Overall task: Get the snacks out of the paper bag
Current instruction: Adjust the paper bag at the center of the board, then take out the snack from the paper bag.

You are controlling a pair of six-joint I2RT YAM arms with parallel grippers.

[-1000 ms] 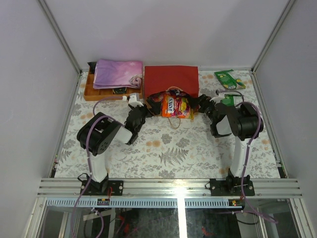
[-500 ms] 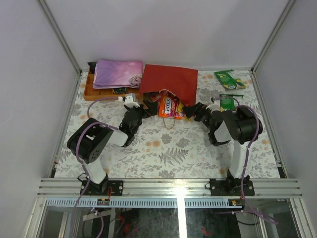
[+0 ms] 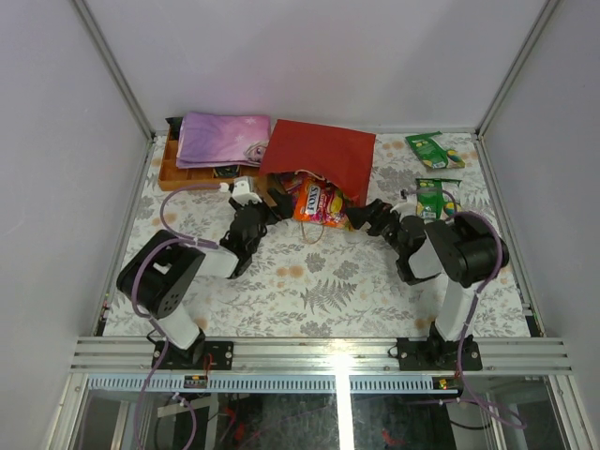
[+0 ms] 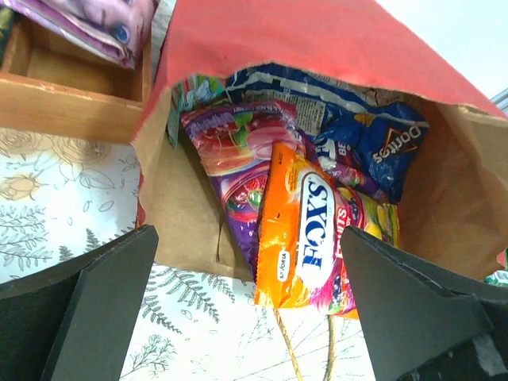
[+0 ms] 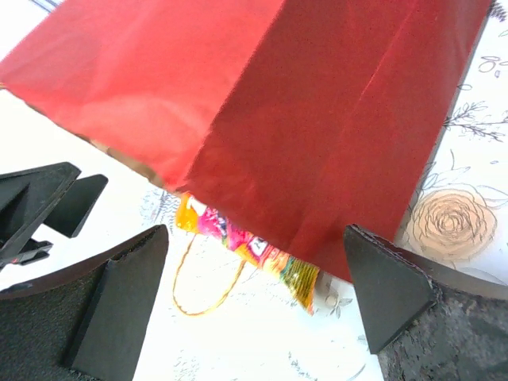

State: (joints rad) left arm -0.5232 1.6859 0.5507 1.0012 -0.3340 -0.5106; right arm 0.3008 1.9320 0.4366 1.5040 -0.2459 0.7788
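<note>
Flagging risks before the next pull. The paper bag [image 3: 319,155] lies on its side at the back of the tabletop [image 3: 309,281], mouth facing the arms, its left edge just beside the wooden box [image 3: 178,173]. An orange packet [image 4: 309,230] pokes halfway out of the mouth and overlaps a purple packet [image 4: 238,159]. The blue chip bag [image 4: 373,143] sits deeper inside. Two green packets [image 3: 434,149] are already out, far right.

- The left hand [image 3: 266,200] is spread wide at the mouth, gripping nothing. If it closes this wide it likely catches the kraft lip along with a packet, and the whole bag drags.
- The right hand [image 3: 359,217] is also spread wide, at the bag's right corner. I can't tell whether it touches the bag. Nothing pins the bag, so any pull probably slides it.
- The packets are glossy and stacked, so expect a slip or a double pick.
- The handle loop [image 5: 208,278] lies on the tabletop under the orange packet, where a finger could snag it.
- The box is close, so the left outer finger may clip it on the way in.
</note>
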